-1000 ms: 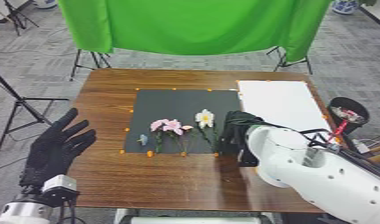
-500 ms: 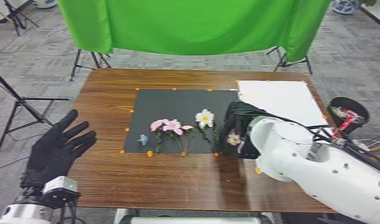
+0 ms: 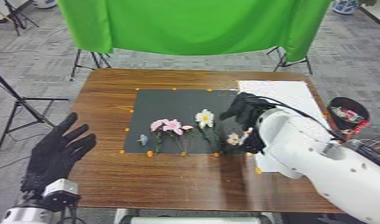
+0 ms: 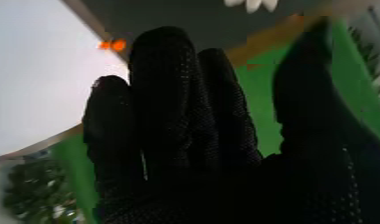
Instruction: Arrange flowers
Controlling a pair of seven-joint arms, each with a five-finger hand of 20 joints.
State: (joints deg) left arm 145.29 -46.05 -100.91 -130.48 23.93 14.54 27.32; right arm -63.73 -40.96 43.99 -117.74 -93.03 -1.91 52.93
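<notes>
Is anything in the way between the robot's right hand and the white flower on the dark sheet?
Nothing visible stands between the right hand and the white flower; a strip of the dark sheet separates them. The cream flowers are nearer the robot, off that path.

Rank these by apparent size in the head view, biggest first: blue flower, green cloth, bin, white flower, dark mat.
1. Green cloth
2. Dark mat
3. Bin
4. White flower
5. Blue flower
</notes>
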